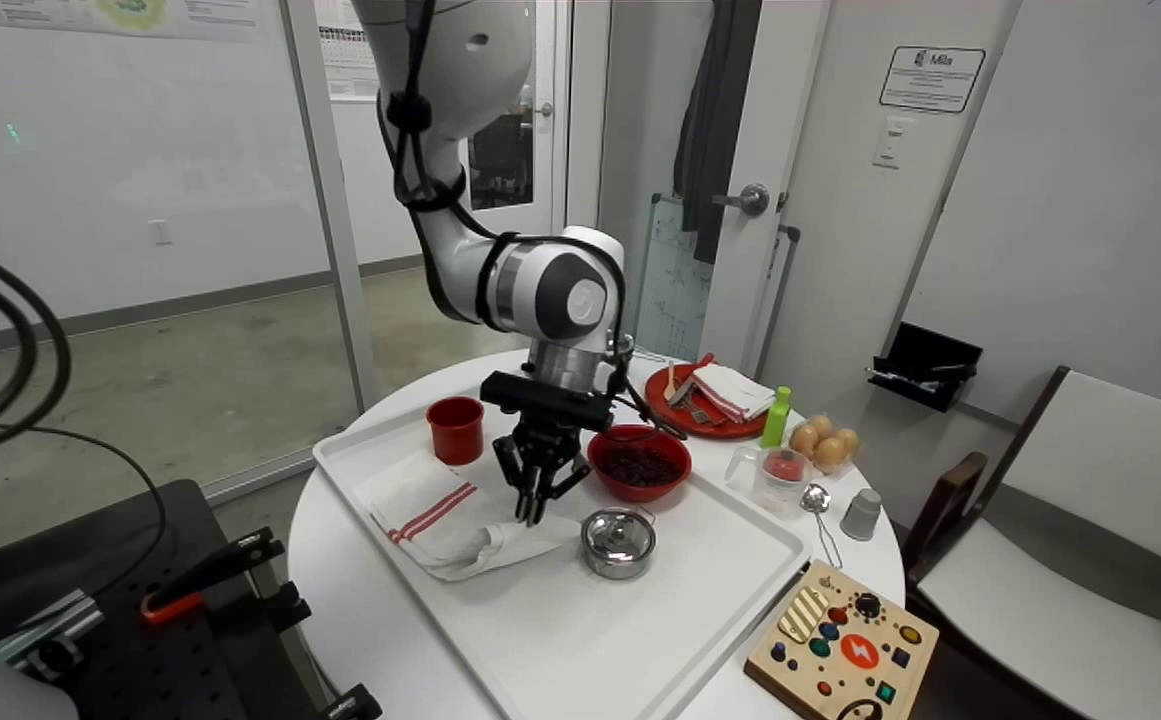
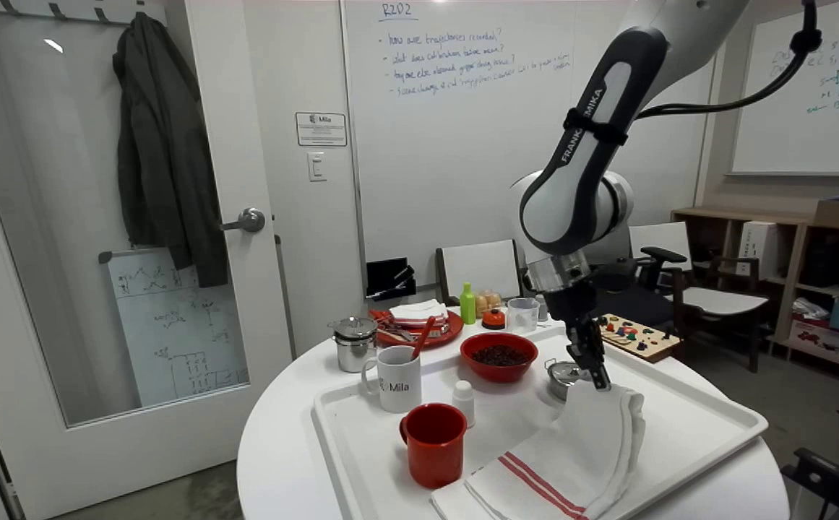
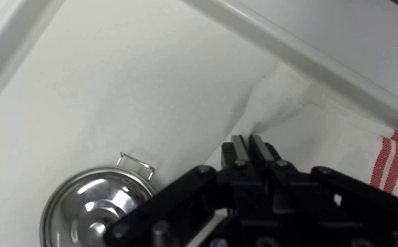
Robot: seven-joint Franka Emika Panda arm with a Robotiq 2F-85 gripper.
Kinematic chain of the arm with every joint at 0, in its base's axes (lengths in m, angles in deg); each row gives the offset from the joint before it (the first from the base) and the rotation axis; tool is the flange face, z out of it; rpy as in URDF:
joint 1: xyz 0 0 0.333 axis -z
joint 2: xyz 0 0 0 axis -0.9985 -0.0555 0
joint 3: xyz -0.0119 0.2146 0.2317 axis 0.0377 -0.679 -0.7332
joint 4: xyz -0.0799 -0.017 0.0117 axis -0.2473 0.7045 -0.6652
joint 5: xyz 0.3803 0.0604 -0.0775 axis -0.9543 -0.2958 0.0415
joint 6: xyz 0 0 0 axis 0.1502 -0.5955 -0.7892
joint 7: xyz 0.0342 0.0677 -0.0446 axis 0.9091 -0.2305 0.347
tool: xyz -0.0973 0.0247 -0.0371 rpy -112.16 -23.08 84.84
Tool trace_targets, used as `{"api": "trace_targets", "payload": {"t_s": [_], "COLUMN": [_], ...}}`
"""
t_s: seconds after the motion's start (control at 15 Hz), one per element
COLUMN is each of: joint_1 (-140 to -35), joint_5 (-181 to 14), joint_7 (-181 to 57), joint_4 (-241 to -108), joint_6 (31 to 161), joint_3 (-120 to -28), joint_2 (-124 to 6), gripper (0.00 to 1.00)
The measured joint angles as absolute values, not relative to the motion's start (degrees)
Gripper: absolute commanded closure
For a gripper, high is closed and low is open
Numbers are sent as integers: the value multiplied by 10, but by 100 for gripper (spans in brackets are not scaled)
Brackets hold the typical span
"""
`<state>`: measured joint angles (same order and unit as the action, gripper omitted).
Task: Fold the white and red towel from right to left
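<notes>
Gripper [image 3: 245,137] looms closest in the wrist view, clamped on the white and red towel [image 3: 336,147], whose striped end lies off rightward on the tray [image 3: 133,79], probably where this fold must head.

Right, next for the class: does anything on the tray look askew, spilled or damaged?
Only the towel on the tray looks askew: rumpled, one edge raised at the gripper, probably mid-fold. I see no spill or damage.

A red mug [image 2: 435,455] and lidded pot [image 1: 618,546] are sitting on a white tray [image 1: 600,640] — a jacket [image 2: 166,152] is hanging.
</notes>
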<state>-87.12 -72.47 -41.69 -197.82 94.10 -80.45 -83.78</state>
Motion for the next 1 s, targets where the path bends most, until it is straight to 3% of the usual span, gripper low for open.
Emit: {"api": "trace_targets", "payload": {"t_s": [1.0], "joint_1": [-934], "joint_5": [-517], "joint_7": [-298], "joint_4": [-2073], "joint_6": [960], "joint_3": [-828], "joint_2": [-773], "gripper": [89]}}
